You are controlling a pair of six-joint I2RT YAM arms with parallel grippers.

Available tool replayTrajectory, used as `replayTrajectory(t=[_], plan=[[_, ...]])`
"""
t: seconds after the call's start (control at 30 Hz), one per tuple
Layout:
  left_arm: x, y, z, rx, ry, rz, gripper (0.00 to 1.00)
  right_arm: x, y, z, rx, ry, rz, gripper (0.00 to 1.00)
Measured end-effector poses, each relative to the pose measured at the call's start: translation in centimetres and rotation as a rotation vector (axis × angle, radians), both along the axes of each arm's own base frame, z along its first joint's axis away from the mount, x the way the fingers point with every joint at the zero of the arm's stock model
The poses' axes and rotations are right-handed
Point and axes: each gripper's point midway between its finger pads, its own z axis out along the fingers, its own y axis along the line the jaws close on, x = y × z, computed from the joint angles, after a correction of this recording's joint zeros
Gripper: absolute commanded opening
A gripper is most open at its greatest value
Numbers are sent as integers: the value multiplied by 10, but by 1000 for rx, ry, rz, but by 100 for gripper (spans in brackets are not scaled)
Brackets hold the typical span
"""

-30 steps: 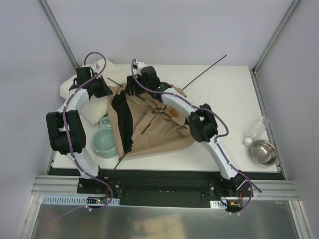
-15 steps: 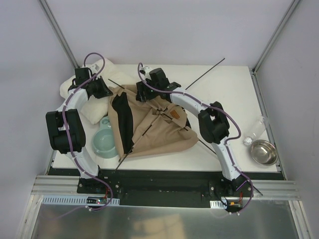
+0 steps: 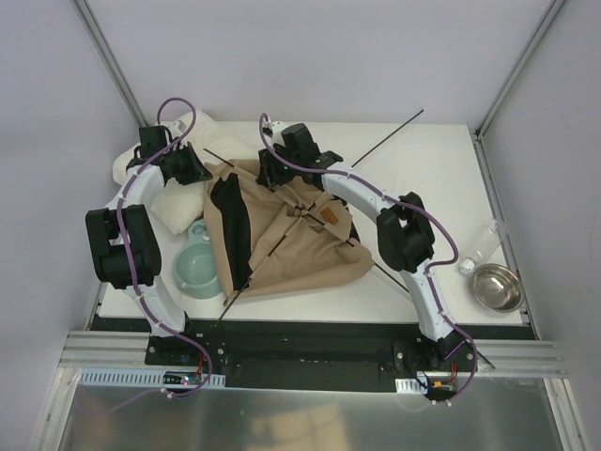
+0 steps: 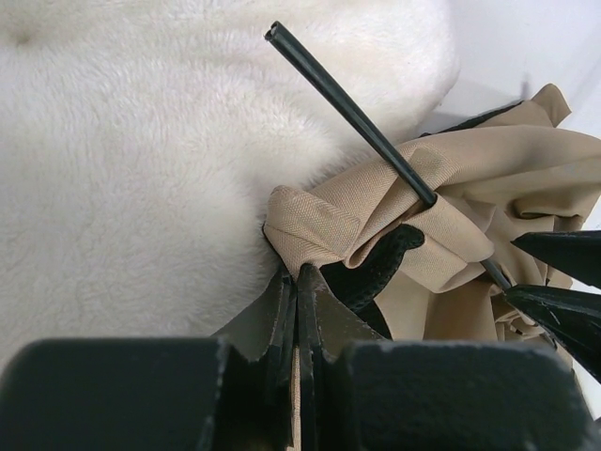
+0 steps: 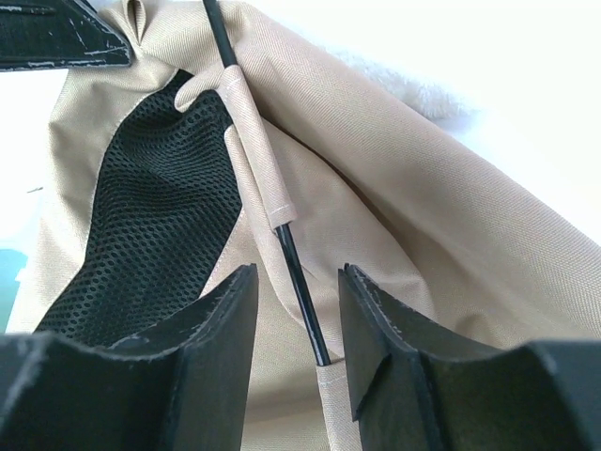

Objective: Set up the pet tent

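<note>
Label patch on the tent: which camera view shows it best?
The top view: the label lies face up on the right part of the tan tent. Both wrist views show only tent folds and a pole, no label.

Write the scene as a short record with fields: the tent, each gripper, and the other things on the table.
tent: pet tent lies crumpled and flat on the table, not raised
left arm: left gripper shut, pinching tan tent fabric next to the white cushion
right arm: right gripper open, one finger on each side of a thin black pole below its fabric sleeve
left of tent: green bowl
right edge: metal bowl, with a clear bottle lying beside it
</note>
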Motion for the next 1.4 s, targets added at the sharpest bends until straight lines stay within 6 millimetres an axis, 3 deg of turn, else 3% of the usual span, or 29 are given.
replayTrajectory(t=[0.27,0.47,0.57,0.7,0.8,1.0,1.4], plan=[[1,-1,-2,-6,13,-4,0,-2,11,0,-12,-16,32,41],[1,-1,-3,-7,16,-5,0,0,19,-15,-36,-14,38,39],[1,-1,-3,-7,16,-5,0,0,18,-24,-55,-9,35,23],[1,-1,-3,-7,16,-4,0,0,16,-26,-68,-12,31,20],[1,-1,-3,-7,15,-5,0,1,15,-28,-72,-17,29,0],[2,0,1,-15,10,-9,0,-5,8,-36,-87,-32,38,0],[19,14,4,-26,8,20,0,-23,-4,-9,-68,-88,87,0]])
